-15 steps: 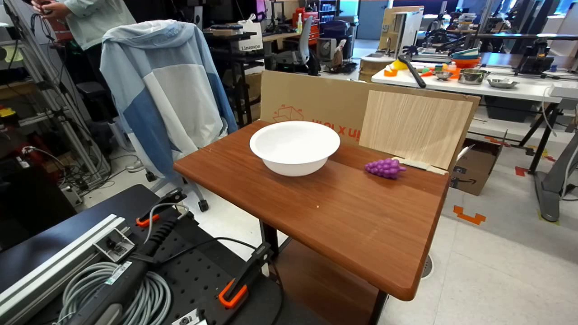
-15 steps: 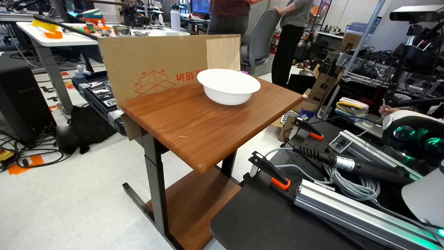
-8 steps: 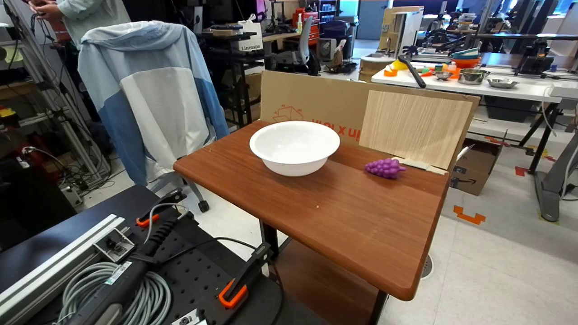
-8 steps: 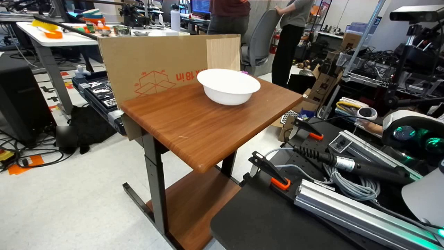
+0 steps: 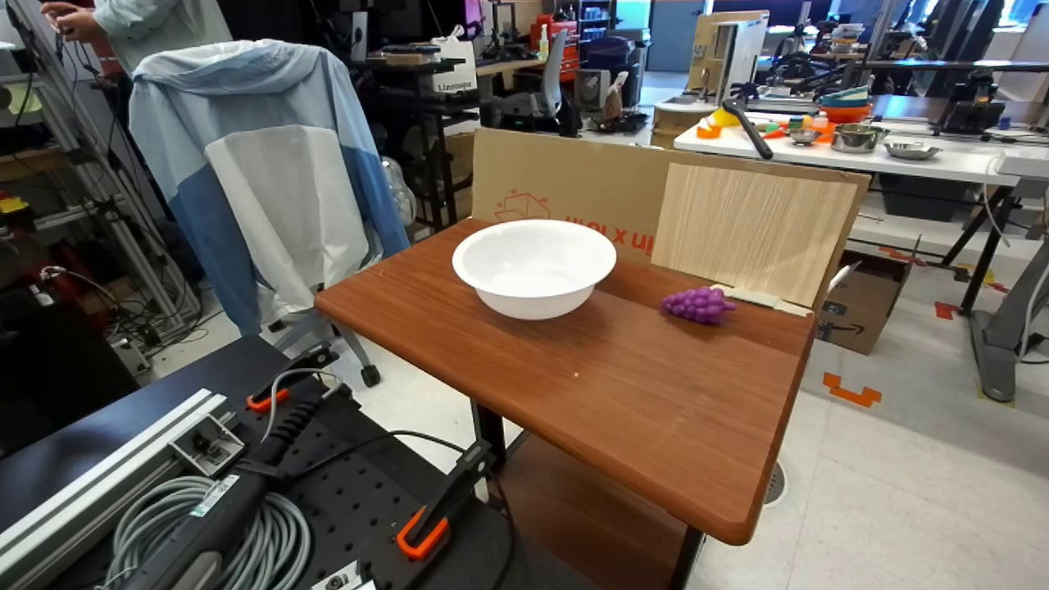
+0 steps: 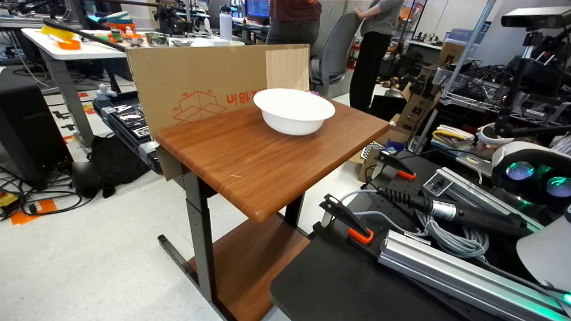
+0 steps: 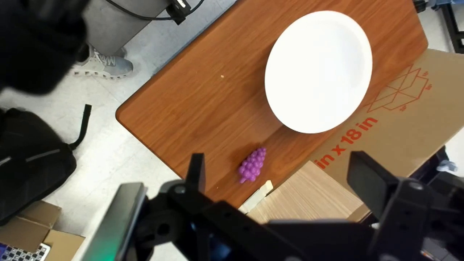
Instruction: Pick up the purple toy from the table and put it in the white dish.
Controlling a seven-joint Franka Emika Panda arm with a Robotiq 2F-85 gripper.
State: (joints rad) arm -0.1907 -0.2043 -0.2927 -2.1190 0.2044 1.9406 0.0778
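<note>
one purple toy (image 7: 252, 165), knobbly like a bunch of grapes, lies on the table (image 7: 203, 101), near the pale panel (image 7: 308, 195) and apart from the white dish (image 7: 319, 72). my pincer (image 7: 280, 168) is spread wide above, holding nothing. i'd guess the toy is light and tough, plastic or rubber, though i can't tell how much it gives. those shiny round bumps may slip, so i'd squeeze across its long axis at the thick middle rather than at either narrow end, minding the panel on the way down.
</note>
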